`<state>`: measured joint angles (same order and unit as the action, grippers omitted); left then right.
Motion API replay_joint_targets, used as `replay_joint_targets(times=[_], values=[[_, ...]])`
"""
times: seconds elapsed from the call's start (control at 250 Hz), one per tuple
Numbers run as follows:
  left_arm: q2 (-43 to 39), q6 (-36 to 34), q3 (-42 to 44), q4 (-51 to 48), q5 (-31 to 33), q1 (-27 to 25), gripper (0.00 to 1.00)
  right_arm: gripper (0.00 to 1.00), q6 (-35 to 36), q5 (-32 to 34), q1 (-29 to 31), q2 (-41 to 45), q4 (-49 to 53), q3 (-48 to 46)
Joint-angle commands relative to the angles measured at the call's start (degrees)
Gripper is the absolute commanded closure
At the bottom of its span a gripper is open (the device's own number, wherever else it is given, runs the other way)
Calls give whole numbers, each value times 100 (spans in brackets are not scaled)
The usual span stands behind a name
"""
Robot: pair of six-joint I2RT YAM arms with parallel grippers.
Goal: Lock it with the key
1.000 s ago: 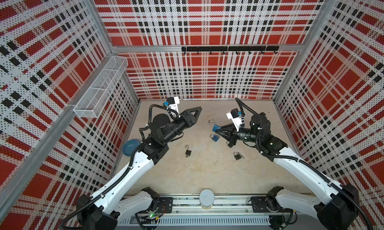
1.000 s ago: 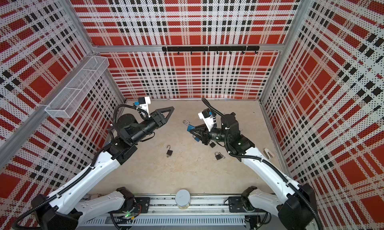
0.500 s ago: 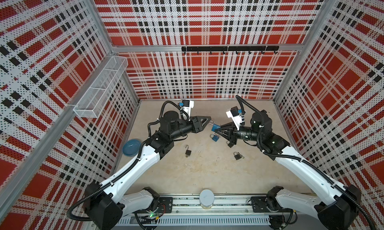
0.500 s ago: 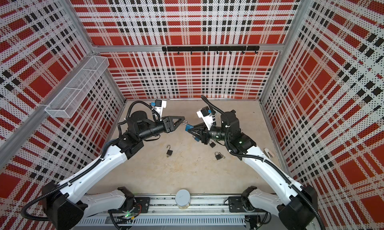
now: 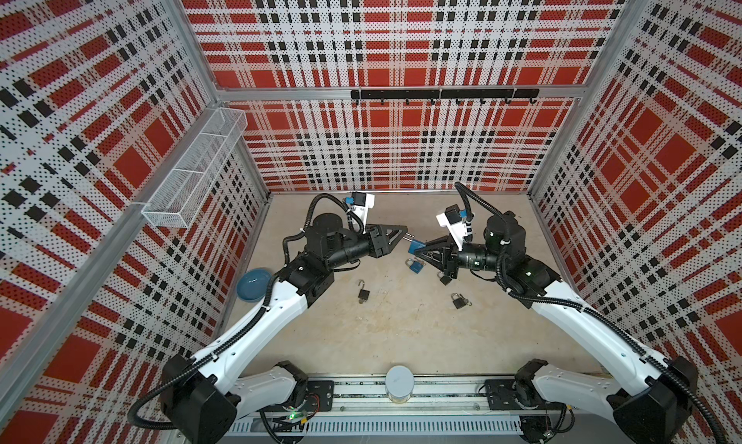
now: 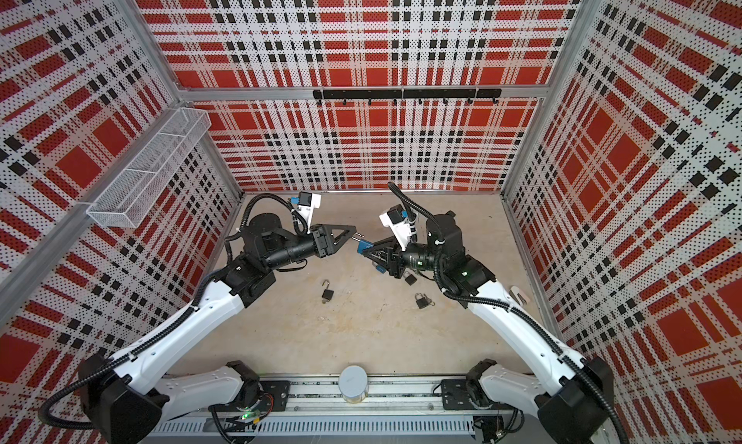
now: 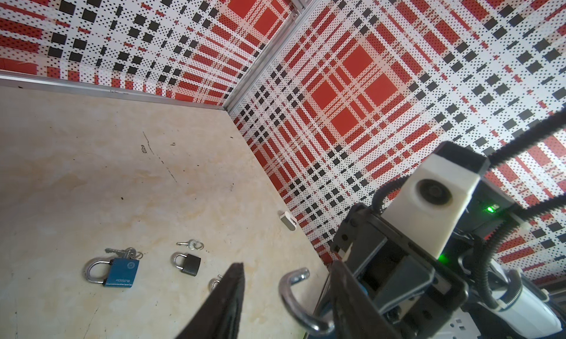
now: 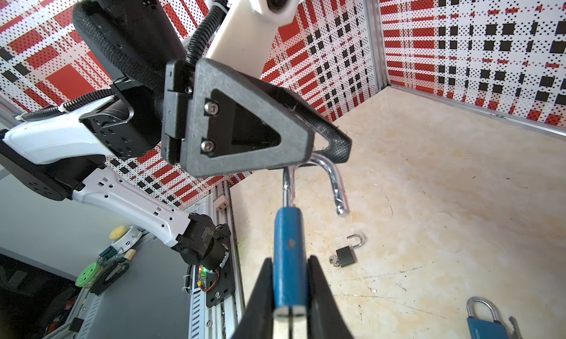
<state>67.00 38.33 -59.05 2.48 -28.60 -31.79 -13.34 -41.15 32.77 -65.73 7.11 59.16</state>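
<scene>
Left gripper has advanced, straddling blue padlock shackle.

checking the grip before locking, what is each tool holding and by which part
The right tool is clamped on the body of the blue padlock. The left tool holds nothing: its jaws stand open on either side of the shackle.

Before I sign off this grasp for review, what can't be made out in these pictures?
- Held blue padlock body: left wrist view, mostly behind the left pincer finger.
- Its shackle top: right wrist view, covered by that pincer; contact unclear.
- Small padlock: left wrist view, body behind a finger.
</scene>
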Motion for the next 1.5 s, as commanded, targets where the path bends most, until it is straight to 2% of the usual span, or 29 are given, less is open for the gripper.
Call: replay_joint_targets(times=[0.0, 0.356, 0.868, 1.496], values=[[-8, -77, -303, 257, -191, 60, 51, 100, 3, -132, 16, -18, -359, 223], [129, 149, -285, 499, -554, 7, 53, 100, -20, -70, 10, -62, -376, 271], [-7, 237, -24, 499, -709, 38, 54, 100, 25, 59, 0, -115, -334, 519], [-252, 325, 148, 498, -759, 226, 66, 100, -35, -27, -31, -169, -351, 577]])
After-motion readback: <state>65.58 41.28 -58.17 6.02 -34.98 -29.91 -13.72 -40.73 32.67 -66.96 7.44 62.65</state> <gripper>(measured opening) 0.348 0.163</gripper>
